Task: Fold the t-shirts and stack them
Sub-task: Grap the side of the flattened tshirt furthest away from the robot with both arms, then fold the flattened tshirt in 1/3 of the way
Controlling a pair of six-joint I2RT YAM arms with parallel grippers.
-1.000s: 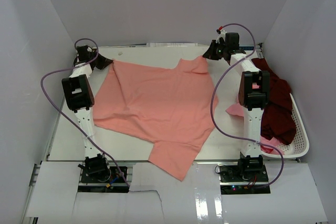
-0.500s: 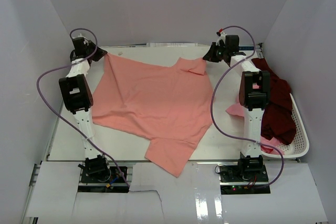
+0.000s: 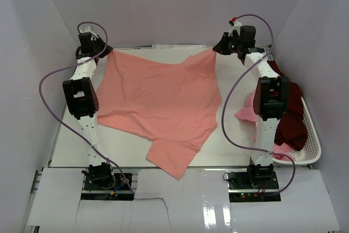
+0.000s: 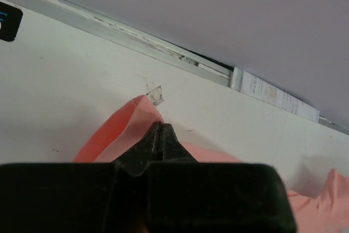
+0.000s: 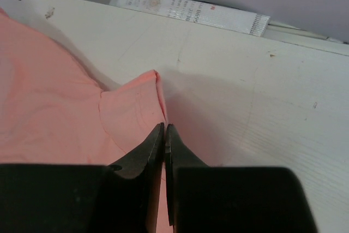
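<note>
The salmon-pink cloth t-shirt (image 3: 158, 102) lies spread on the white surface (image 3: 68, 140) beside the white slotted plastic basket (image 3: 312, 140). In the last second its far edge has been drawn straight, and its trailing sleeve has slid after it. The left claw (image 4: 160, 128) is pinched shut on the corner farthest from the basket, the right claw (image 5: 164, 130) on the corner nearest it. Stretched so, the shirt looks ready for flattening and folding. A dark maroon t-shirt (image 3: 289, 118) waits in the basket.
</note>
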